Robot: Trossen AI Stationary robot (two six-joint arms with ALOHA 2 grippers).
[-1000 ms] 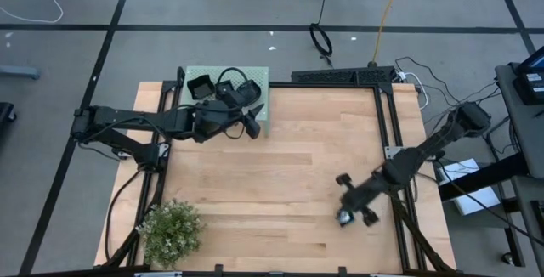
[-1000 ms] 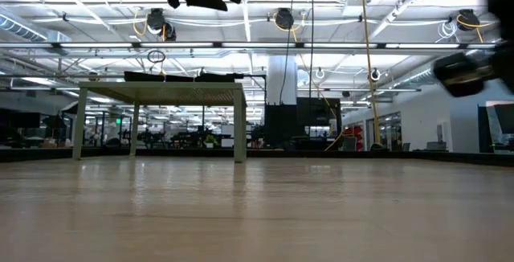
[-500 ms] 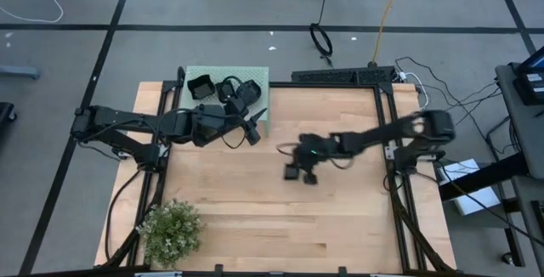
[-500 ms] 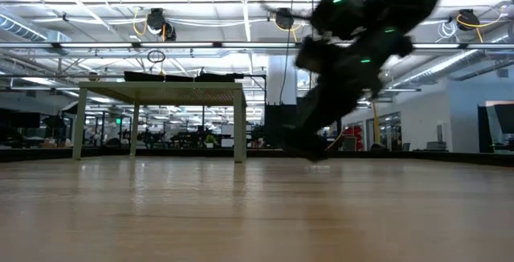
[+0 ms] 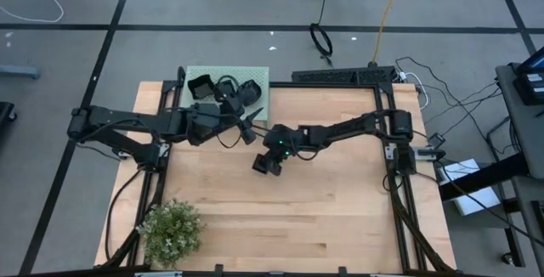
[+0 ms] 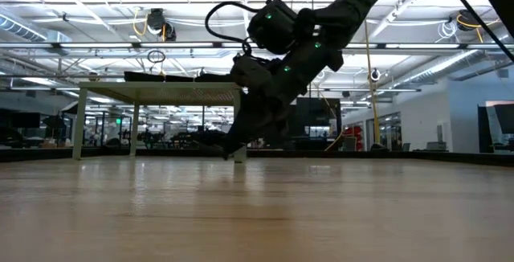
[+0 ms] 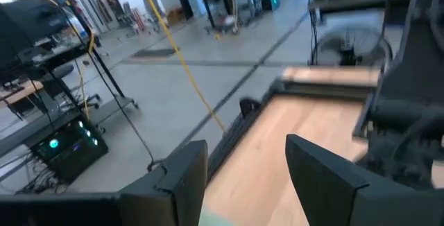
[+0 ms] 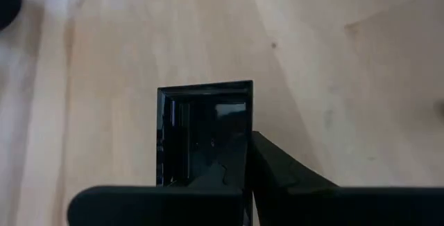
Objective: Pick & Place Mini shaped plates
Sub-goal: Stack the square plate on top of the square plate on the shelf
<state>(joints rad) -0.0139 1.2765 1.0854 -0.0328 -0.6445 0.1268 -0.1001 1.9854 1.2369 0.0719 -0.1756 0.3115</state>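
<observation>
My gripper [image 8: 239, 184] clamped on a square black mini plate [image 8: 202, 130], pale wooden table [image 8: 347, 59] beneath

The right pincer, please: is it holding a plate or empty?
Holding one: the right pincer is shut on a square black plate above the wooden table.

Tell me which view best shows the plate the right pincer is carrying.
The right wrist view: the square black plate sits at the bottom centre of the frame, clamped in the right pincer. The high view shows a small dark shape; the low view hides it.
</observation>
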